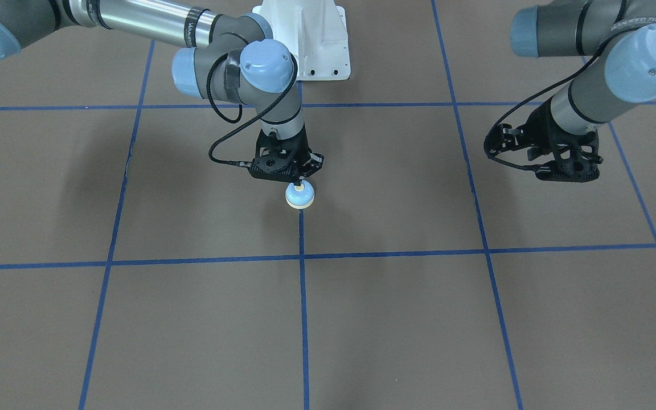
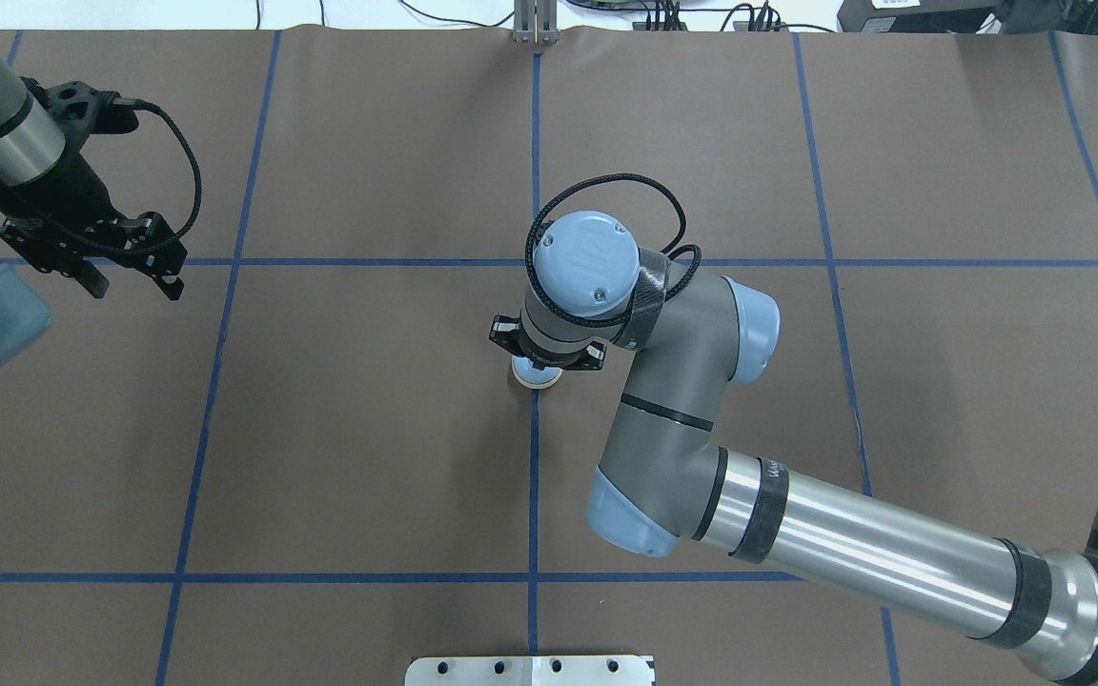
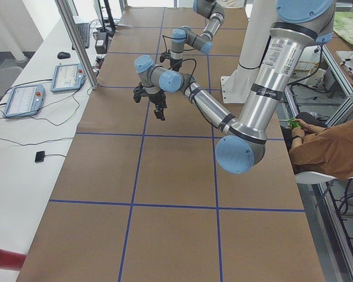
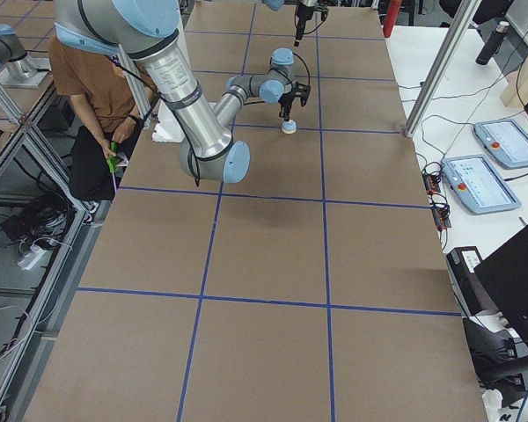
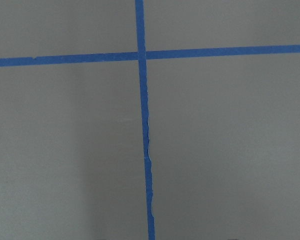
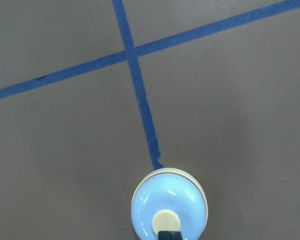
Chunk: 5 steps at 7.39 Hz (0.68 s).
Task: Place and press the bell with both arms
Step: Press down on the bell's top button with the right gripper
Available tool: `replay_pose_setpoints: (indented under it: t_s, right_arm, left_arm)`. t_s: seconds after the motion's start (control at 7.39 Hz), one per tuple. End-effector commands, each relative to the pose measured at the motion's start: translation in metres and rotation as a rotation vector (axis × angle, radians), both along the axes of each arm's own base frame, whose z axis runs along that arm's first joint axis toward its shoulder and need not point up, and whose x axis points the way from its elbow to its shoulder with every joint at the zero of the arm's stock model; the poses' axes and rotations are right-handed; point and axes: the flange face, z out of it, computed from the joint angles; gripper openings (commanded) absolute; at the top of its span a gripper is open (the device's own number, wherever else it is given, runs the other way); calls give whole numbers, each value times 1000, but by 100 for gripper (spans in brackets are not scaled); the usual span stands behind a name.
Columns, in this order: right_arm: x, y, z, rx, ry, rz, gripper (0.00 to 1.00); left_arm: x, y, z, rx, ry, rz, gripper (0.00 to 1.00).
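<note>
Exterior front-facing view: right gripper (image 1: 301, 180), fingers together, touches the bell (image 1: 299, 196) directly beneath it; left gripper (image 2: 132, 286) hangs well apart, fingers spread.

Brown table (image 1: 390, 319), blue tape grid (image 1: 304, 319), white pedestal (image 1: 316, 40).
</note>
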Motion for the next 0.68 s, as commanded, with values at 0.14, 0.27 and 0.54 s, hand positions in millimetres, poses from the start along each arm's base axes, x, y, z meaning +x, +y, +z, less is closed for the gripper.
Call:
replay_pose_setpoints:
  t_s: [0.14, 0.27, 0.54]
  right_arm:
    - [-4, 1, 4, 1, 8, -6, 0]
    - [0, 3, -3, 9, -6, -8, 0]
    - [83, -18, 3, -22, -26, 17, 0]
  left_arm:
    - [-2, 2, 1, 1, 0, -1, 84]
    - [-3, 3, 0, 3, 2, -1, 84]
    - [-3, 5, -1, 6, 4, 0, 84]
